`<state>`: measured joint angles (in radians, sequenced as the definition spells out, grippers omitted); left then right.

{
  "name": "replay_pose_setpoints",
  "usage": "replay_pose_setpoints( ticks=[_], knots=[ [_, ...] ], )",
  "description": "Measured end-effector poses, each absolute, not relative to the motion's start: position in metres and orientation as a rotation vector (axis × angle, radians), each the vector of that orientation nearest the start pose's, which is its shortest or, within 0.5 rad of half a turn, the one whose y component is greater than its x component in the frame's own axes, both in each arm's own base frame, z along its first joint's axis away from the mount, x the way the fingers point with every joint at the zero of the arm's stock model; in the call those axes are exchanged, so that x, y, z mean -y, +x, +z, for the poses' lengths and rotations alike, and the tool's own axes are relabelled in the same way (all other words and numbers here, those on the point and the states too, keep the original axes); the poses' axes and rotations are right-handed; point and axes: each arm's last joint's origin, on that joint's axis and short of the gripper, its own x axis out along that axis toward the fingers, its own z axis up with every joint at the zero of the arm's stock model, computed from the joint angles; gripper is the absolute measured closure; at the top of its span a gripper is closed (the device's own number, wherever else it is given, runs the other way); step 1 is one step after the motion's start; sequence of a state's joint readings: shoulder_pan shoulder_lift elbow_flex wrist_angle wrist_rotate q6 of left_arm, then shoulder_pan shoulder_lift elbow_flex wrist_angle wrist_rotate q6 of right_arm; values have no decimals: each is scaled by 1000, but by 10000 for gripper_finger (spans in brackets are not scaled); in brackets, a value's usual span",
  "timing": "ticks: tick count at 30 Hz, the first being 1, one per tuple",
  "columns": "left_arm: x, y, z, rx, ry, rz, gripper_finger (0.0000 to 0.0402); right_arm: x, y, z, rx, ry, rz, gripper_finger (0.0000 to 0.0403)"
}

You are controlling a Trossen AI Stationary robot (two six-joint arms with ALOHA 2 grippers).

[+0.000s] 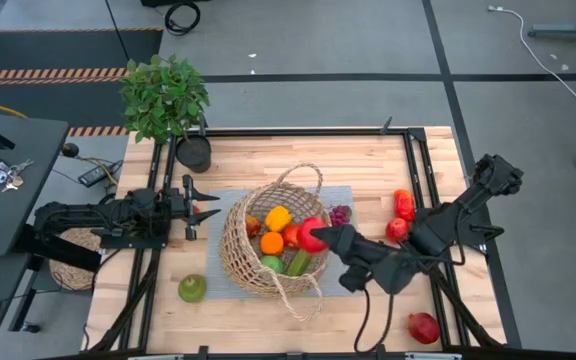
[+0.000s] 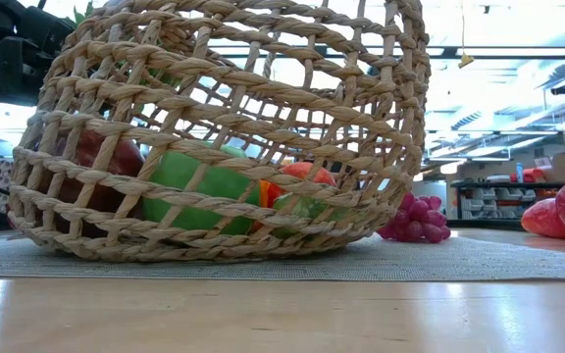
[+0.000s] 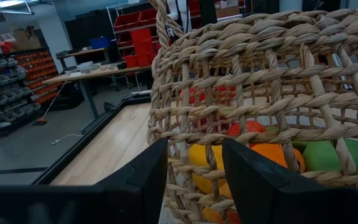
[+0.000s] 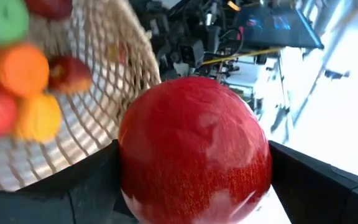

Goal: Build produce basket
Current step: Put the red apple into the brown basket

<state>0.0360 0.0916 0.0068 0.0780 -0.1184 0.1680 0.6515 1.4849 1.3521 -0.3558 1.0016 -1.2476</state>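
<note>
The tan wicker basket stands on a grey mat in the middle of the table. It holds an orange, a yellow pepper, green and red pieces. In the low view the basket fills the frame. My right gripper is over the basket's right rim, shut on a red apple. My left gripper is open, level with the basket's left wall. In the left wrist view its fingers frame the weave; I cannot tell whether they touch it. My right gripper pinches the red apple between its two fingers, one on each side of the fruit. It reaches in from the table's right, slanting down. The apple is lifted clear, above the basket's right rim.
Loose produce lies on the table: a green apple near the front left, a pomegranate at front right, two red pieces and purple grapes to the basket's right. A potted plant stands at the far left.
</note>
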Motion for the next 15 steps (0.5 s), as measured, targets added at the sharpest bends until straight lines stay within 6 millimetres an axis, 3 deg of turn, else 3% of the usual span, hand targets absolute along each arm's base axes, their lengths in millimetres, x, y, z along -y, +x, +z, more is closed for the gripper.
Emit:
replay_pose_setpoints(
  ticks=[9, 15],
  knots=[
    [-7, 103, 166, -20, 168, 154, 241, -164, 278, 352, -584, -1902, 5, 33],
    [-7, 103, 166, -20, 168, 153, 241, -158, 284, 350, -592, -1947, 40, 33]
  ],
)
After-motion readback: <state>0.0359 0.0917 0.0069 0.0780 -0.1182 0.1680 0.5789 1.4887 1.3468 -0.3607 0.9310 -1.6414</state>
